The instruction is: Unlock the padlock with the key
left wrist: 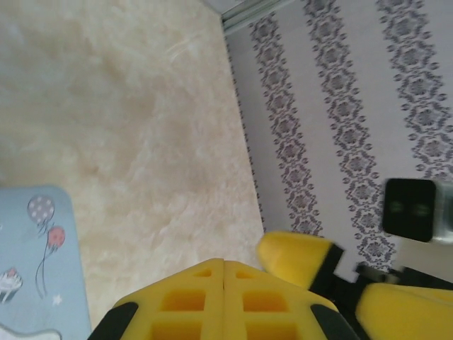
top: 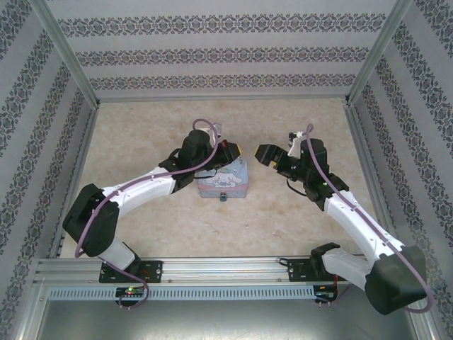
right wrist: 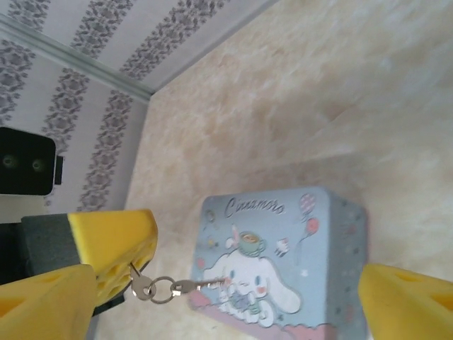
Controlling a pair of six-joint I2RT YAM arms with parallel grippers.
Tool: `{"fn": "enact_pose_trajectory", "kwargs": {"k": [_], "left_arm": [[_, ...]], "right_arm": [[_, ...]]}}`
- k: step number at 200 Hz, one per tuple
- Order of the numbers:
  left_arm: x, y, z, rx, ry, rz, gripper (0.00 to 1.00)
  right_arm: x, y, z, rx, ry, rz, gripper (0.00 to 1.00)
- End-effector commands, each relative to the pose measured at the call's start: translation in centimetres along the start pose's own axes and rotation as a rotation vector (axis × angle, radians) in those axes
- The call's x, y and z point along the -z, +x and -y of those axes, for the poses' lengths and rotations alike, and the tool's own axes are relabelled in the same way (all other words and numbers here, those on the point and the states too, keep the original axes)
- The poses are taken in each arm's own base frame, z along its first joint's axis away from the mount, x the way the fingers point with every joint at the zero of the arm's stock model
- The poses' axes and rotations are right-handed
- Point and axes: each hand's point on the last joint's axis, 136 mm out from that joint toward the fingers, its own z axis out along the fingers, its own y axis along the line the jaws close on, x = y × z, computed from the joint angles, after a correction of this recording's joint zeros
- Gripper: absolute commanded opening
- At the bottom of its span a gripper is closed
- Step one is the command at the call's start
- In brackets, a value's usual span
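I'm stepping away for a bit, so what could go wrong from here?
The right hand is open, and the key dangles by its ring at the left hand's fingertips. The shut left hand pinches it, but it may drop onto the tin. The two hands sit close together and could bump.

Cartoon-dog tin (top: 225, 178) on beige table (top: 276, 230); patterned walls (top: 212, 57).
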Motion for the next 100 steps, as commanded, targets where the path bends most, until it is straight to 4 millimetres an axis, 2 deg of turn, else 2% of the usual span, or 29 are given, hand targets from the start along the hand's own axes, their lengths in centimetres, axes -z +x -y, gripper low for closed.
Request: {"fn": "enact_pose_trajectory", "kwargs": {"k": [1,49,100], "left_arm": [[1.0,-2.8,2.3,-0.088,0.115,0.142,0.0],[1.6,-4.0,2.5,-0.019,0.194,0.254,0.0],[1.5,-4.3,2.8,-0.001,0.22,0.266,0.0]], "right_arm": [[-0.3,-0.3,-3.2,-0.13,-0.181,-0.028,0.88],[-1.1,-0.6,-2.8,-0.312,-0.264,0.004,0.71],[-1.5,-0.4,-3.5,-0.345,-0.307,0.003,0.55]]}}
